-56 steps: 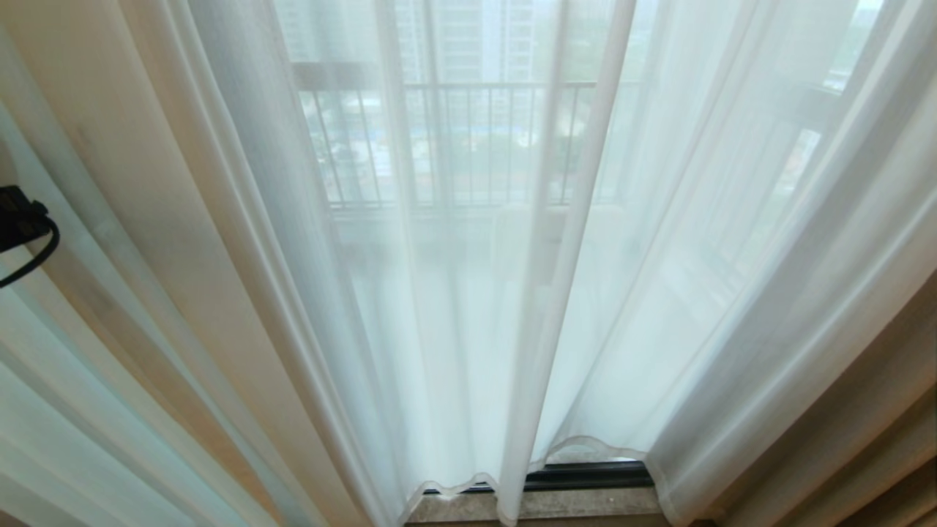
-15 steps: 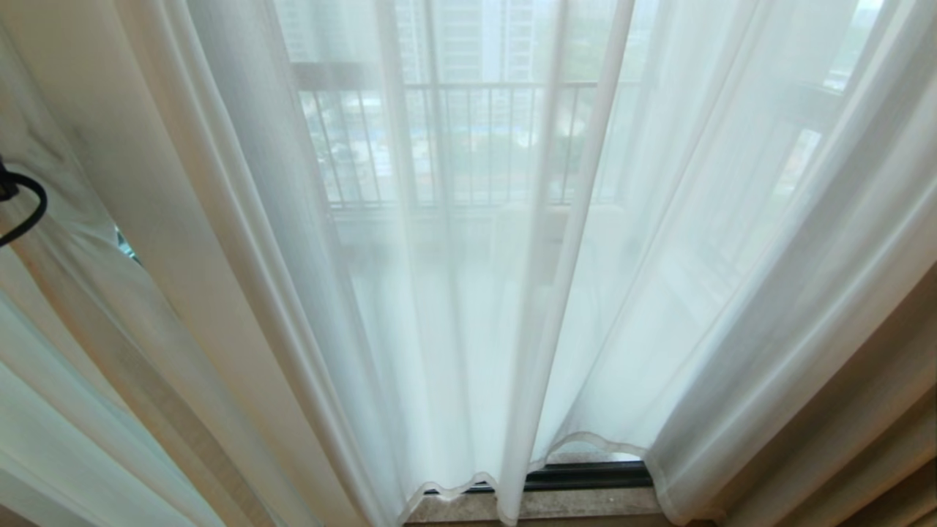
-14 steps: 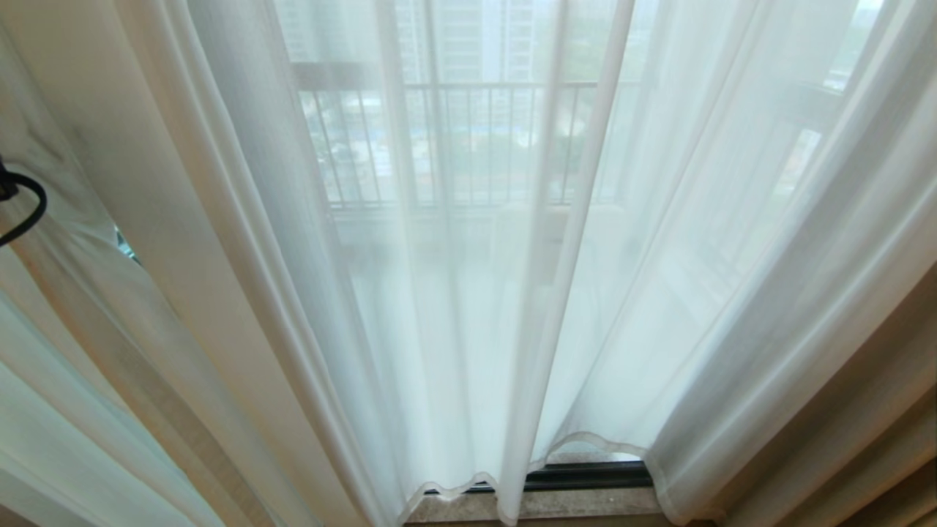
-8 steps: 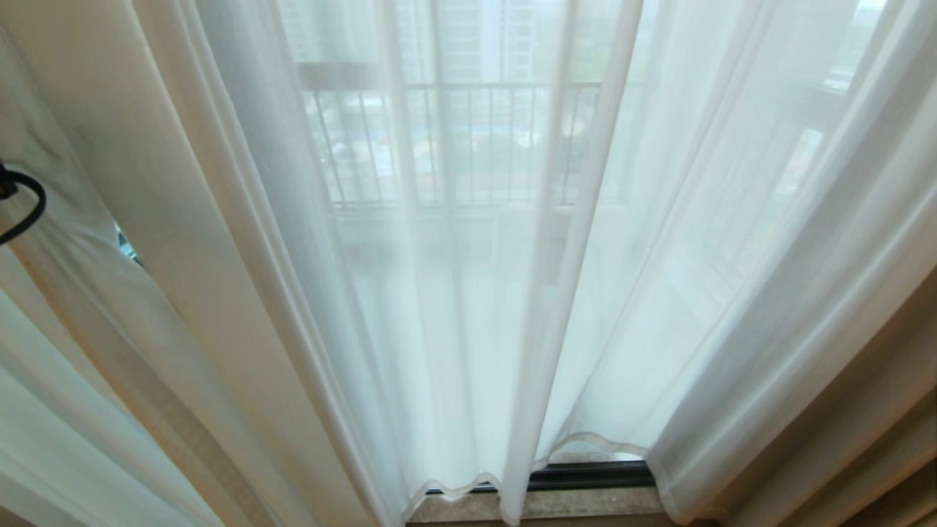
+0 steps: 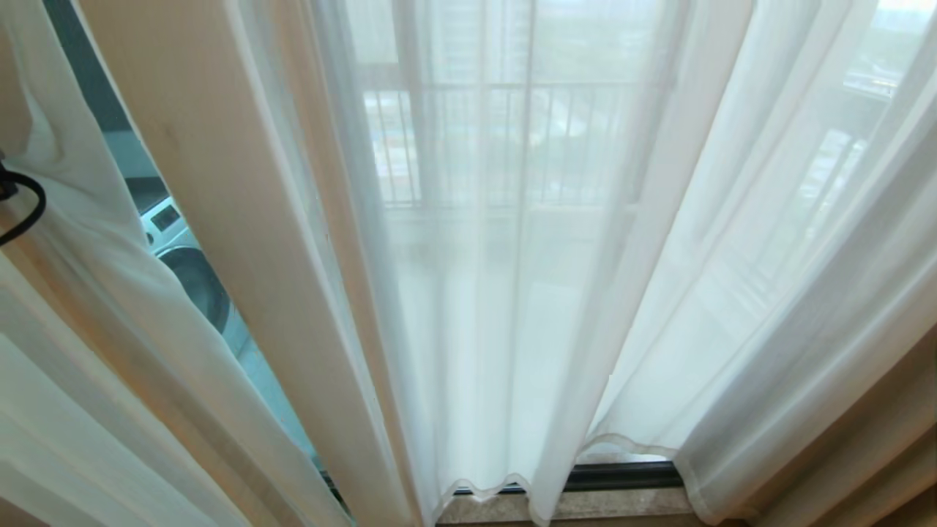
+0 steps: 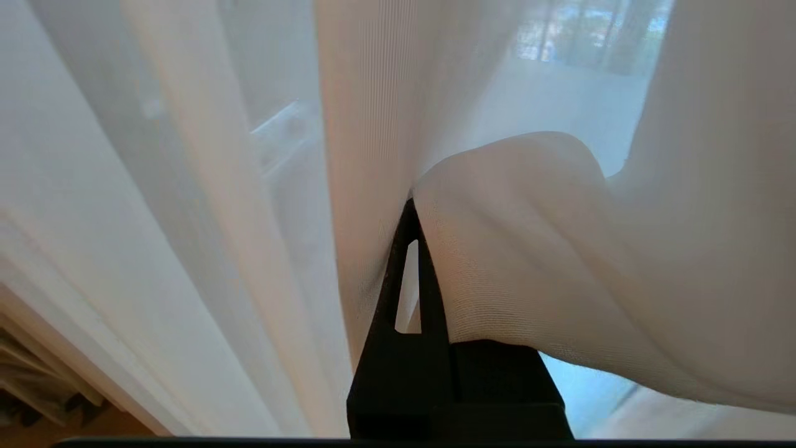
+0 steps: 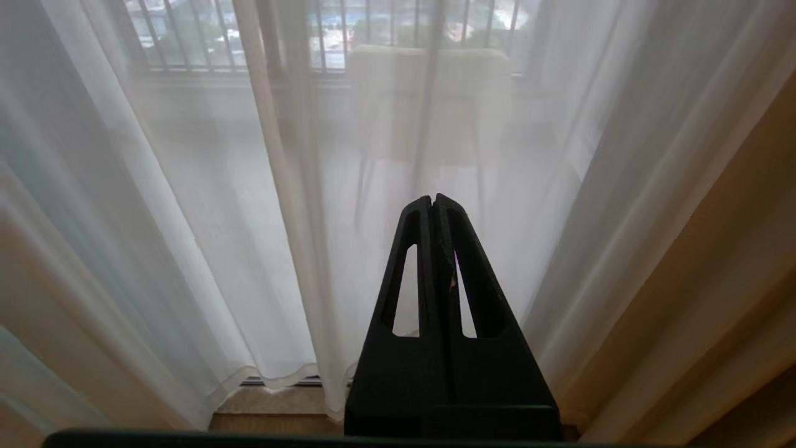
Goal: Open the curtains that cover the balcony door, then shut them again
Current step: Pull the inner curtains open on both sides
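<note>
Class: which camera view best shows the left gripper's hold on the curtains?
The left wrist view: the left gripper is shut on a fold of the curtains, which drapes over one finger. The head view shows only a black cable at its left edge; the right wrist view shows nothing of it.

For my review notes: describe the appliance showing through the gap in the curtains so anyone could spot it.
Start at the sheer white curtains filling the head view, then go to the narrow gap on their left. There sits a washing machine: pale body, dark round door, the only uncovered solid thing among soft folds.
</note>
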Motion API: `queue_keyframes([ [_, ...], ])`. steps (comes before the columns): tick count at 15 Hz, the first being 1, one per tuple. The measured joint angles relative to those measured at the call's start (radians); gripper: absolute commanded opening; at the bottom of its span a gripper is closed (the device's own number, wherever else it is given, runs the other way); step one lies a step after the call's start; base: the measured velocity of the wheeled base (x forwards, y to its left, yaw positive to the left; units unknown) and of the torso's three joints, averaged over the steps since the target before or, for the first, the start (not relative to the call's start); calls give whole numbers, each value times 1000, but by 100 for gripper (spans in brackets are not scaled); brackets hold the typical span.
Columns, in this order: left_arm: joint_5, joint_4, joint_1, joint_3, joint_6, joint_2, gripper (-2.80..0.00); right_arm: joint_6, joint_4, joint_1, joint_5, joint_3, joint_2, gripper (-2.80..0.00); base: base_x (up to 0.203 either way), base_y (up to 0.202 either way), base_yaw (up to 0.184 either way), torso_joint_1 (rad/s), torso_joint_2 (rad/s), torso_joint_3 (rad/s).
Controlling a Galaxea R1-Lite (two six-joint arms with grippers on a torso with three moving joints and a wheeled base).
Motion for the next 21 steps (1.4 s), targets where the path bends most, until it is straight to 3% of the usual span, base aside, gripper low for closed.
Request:
queue_keyframes([
  [21,2,-3,-3,17,0,-10,-280,0,0,0,0,0,0,-280,0,190,1,2,3,2],
])
